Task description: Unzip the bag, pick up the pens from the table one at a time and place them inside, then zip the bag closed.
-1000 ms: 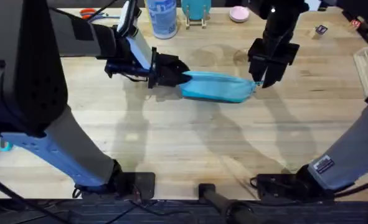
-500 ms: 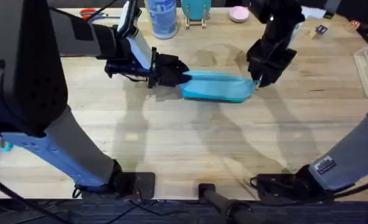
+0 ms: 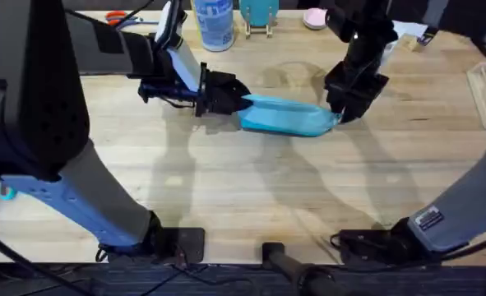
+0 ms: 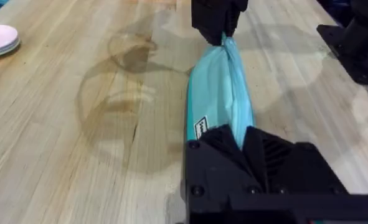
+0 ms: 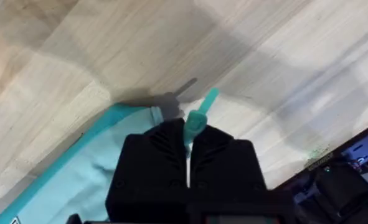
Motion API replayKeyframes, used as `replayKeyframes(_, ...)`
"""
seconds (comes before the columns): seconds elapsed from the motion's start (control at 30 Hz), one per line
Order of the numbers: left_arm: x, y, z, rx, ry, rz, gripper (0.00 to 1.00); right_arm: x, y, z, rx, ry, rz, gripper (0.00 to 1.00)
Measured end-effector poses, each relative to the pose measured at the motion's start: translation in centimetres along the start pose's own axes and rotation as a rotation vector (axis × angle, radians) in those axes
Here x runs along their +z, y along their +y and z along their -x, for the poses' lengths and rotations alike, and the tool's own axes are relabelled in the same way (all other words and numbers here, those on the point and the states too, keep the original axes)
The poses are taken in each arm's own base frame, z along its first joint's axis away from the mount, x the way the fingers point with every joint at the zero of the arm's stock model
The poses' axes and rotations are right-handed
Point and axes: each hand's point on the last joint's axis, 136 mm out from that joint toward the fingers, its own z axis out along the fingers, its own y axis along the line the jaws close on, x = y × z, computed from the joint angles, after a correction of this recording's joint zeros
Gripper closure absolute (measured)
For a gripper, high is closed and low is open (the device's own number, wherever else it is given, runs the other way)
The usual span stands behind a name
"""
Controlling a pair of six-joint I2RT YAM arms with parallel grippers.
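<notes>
While pinched endwise, bag [image 3: 285, 117] mid-table [image 3: 226, 189].

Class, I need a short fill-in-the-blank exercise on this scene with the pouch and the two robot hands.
1. The left hand grips one end of the light-blue ____.
2. The right hand is shut on the bag's turquoise zipper ____.
3. The bag lies on a wooden ____.
4. Behind the bag, at the table's far edge, rests a small pink ____.

Missing words: bag; pull tab; table; plate
</notes>
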Motion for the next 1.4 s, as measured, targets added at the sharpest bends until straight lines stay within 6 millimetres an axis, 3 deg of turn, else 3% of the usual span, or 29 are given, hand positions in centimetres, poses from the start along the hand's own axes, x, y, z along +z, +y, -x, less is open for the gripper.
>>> replayKeyframes(0.2,0.0,0.0,0.0,0.0,0.0,0.0,0.958,-0.3,0.0,0.1,0.001,-0.009,0.008,0.968)
replayKeyframes(0.37,-0.1,0.1,0.0,0.0,0.0,0.003,0.958,-1.7,-0.2,0.4,0.003,-0.042,0.048,0.964)
replayKeyframes(0.4,-0.1,0.1,0.0,0.0,0.0,0.004,0.959,-2.1,-0.2,0.6,0.003,-0.053,0.058,0.909)
replayKeyframes(0.43,-0.2,0.1,-0.1,0.0,0.003,0.005,0.959,-2.5,-0.3,0.8,0.001,-0.071,0.059,0.793)
replayKeyframes(0.6,-1.3,0.8,-0.7,-0.007,0.021,0.046,0.959,-4.5,-2.2,2.9,0.006,-0.154,0.036,0.068)
replayKeyframes(0.63,-1.5,0.9,-0.7,-0.009,0.022,0.052,0.959,-4.9,-2.4,3.1,0.005,-0.162,0.033,0.027)
replayKeyframes(0.87,-1.6,1.0,-0.8,-0.009,0.022,0.056,0.959,-6.9,-3.1,3.5,-0.009,-0.185,0.025,0.006)
replayKeyframes(1.27,-1.6,1.0,-0.8,-0.009,0.022,0.056,0.958,-11.3,-3.2,3.6,-0.019,-0.274,0.153,0.006)
replayKeyframes(1.3,-1.6,1.0,-0.7,-0.005,0.021,0.056,0.888,-11.5,-3.2,3.6,-0.019,-0.277,0.157,0.006)
replayKeyframes(1.4,-1.6,1.0,-0.5,-0.006,0.006,0.054,0.413,-11.5,-3.2,3.6,-0.022,-0.279,0.157,0.006)
